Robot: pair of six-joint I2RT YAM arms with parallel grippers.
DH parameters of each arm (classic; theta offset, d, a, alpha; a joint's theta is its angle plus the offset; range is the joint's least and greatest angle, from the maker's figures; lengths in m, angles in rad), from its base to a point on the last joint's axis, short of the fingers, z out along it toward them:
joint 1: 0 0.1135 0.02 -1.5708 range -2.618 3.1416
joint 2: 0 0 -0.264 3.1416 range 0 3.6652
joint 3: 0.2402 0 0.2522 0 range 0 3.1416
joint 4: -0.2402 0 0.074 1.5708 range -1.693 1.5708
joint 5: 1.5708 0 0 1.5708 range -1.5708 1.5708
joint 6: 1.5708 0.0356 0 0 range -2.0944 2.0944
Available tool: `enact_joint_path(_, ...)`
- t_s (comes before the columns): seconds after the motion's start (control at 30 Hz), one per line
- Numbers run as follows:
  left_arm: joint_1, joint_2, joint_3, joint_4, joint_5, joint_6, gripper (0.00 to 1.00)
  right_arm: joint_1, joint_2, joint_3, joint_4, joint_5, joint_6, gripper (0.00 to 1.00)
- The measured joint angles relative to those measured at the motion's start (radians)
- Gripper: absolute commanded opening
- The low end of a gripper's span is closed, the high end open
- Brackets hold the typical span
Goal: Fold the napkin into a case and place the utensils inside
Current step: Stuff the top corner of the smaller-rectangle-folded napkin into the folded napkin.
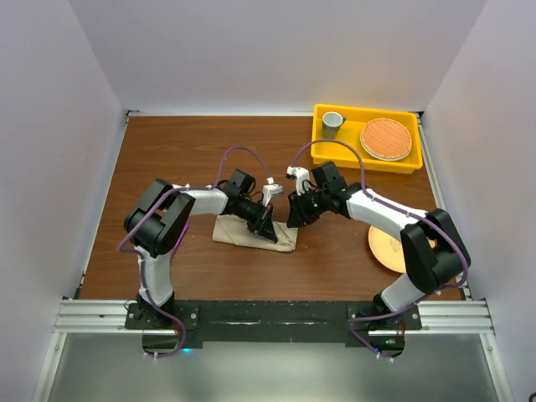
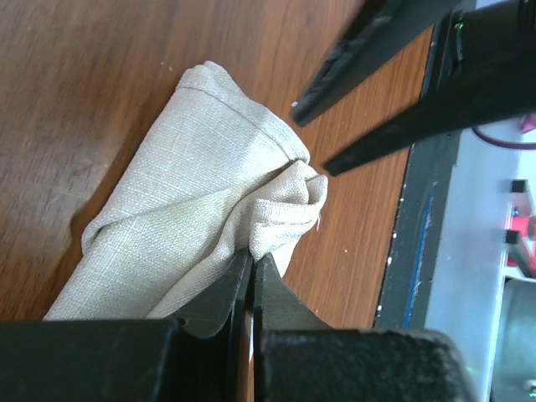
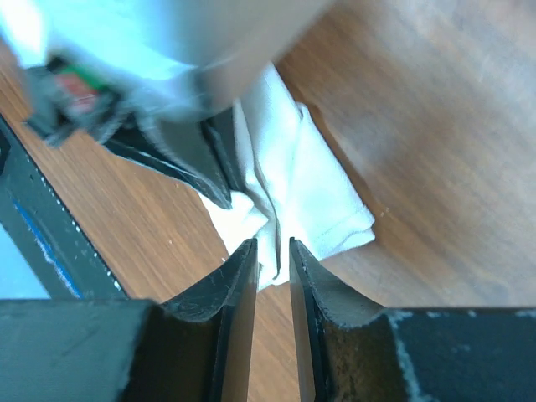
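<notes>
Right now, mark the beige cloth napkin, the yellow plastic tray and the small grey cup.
napkin (image 2: 201, 167): left wrist view, flat face
tray (image 1: 368, 110): top external view, far rim
cup (image 1: 332, 126): top external view, side

Robot lab cell, white walls (image 1: 276, 50) around a wooden table (image 1: 176, 151), two arms (image 1: 159, 219) bolted to aluminium rail (image 1: 92, 314)

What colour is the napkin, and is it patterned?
Plain beige-tan, no pattern; the napkin shows best in the left wrist view.
</notes>
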Motion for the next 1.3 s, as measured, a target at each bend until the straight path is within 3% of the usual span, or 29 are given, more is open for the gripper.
enact_joint_path(0.6,0.039,0.055,0.001,0.042,0.091,-0.104,0.00,0.163,-0.016,-0.021,0.087,0.196,-0.164,0.28)
enact_joint_path(1.3,0.051,0.065,0.000,0.046,0.109,-0.115,0.00,0.265,0.088,-0.006,0.072,0.431,-0.204,0.30)
